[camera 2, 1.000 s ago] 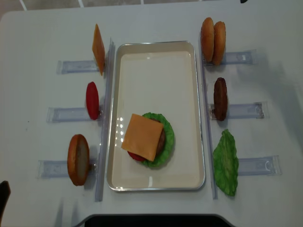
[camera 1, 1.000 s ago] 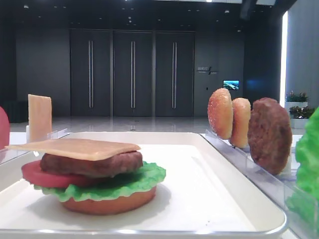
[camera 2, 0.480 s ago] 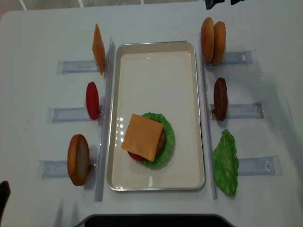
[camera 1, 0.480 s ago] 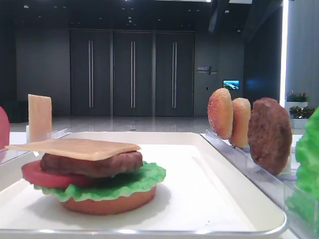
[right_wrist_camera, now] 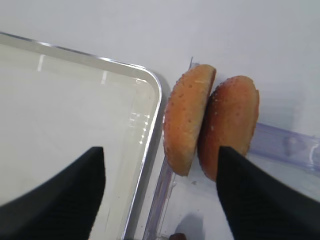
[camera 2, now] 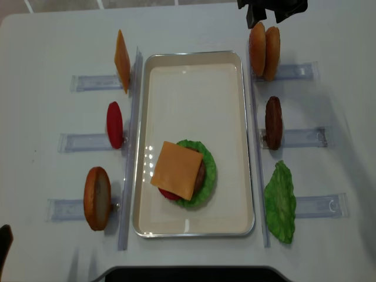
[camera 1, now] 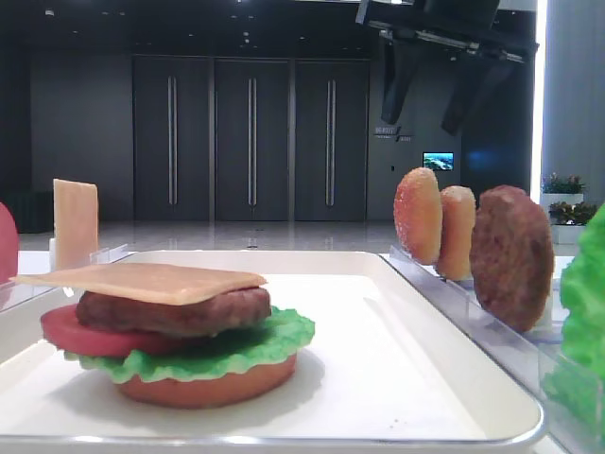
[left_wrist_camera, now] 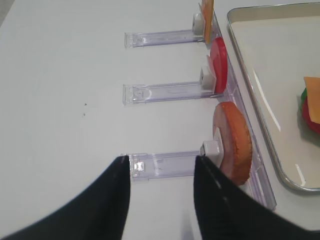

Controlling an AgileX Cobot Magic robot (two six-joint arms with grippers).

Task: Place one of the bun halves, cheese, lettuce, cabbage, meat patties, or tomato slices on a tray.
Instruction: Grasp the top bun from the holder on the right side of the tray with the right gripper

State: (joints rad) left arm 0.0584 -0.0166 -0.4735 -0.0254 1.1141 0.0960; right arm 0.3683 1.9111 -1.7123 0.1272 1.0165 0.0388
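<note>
Two domed bun halves (camera 2: 257, 49) (right_wrist_camera: 187, 120) stand on edge, side by side, in the back right rack. My right gripper (camera 2: 271, 9) (right_wrist_camera: 160, 150) (camera 1: 425, 95) hangs open just above and behind them, holding nothing. The white tray (camera 2: 194, 59) carries a stack topped by a cheese (camera 2: 176, 169) slice, over a meat patty, a tomato slice, lettuce (camera 2: 210, 170) and a flat bun base. My left gripper (left_wrist_camera: 161, 160) is open and empty off to the left of the front left rack.
Clear racks line both long sides of the tray. The left racks hold an upright cheese slice (camera 2: 122, 61), a tomato slice (camera 2: 114, 124) and a flat bun base (camera 2: 97, 198). The right racks hold a meat patty (camera 2: 273, 122) and a lettuce leaf (camera 2: 280, 201).
My right gripper has come into the overhead view from the far edge and now hangs over the two bun halves. Nothing on the table has moved.
</note>
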